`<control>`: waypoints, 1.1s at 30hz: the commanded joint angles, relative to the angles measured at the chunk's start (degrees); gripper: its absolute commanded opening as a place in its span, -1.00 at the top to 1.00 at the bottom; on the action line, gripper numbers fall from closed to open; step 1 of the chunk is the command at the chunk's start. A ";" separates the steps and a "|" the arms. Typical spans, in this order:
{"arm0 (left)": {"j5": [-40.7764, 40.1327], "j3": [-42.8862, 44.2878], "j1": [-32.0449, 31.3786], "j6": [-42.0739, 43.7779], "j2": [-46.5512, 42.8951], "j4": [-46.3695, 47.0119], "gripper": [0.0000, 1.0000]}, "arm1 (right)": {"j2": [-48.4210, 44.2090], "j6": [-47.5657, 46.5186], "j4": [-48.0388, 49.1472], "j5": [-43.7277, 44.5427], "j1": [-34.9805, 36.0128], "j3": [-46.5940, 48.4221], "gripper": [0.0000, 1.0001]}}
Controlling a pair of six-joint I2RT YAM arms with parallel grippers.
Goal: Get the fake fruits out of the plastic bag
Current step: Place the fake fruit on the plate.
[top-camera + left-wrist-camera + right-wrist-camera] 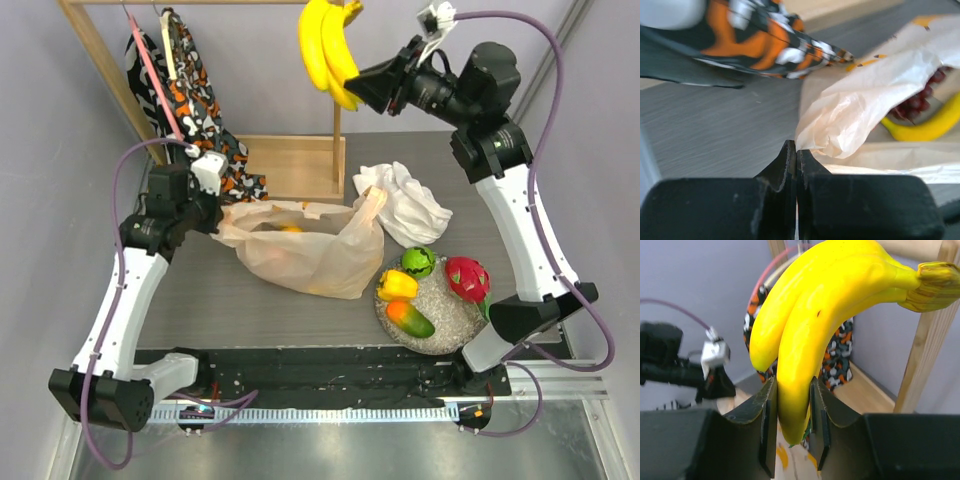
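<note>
The pale peach plastic bag (310,255) lies on the table's middle. My left gripper (213,213) is shut on the bag's left edge; the left wrist view shows the fingertips (790,150) pinching the film (860,105). Inside the bag show dark purple grapes (920,100), a yellow banana (930,125) and an orange round (290,228). My right gripper (358,82) is shut on a yellow banana bunch (325,45), held high above the table's back; it grips one banana's lower end (795,390). A lime (418,262), dragon fruit (467,278), mango (410,318) and a yellow fruit (397,285) lie on a grey speckled plate (455,312).
A crumpled white cloth (405,205) lies behind the plate. A wooden rack (290,165) stands at the back with an orange-black-white patterned fabric (195,90) hanging from it, close above my left gripper (770,40).
</note>
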 commanded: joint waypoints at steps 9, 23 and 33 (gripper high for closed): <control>-7.85 6.63 4.33 1.93 -2.60 8.08 1.00 | -22.24 -72.44 -53.49 0.26 -14.22 -24.94 0.98; -3.79 1.79 4.86 0.09 -3.03 8.96 1.00 | -45.47 -111.22 -72.24 8.71 -14.67 -58.52 0.98; -3.08 0.65 4.77 -0.09 -4.26 8.26 1.00 | -44.85 -116.25 -72.24 16.00 -14.67 -68.11 0.98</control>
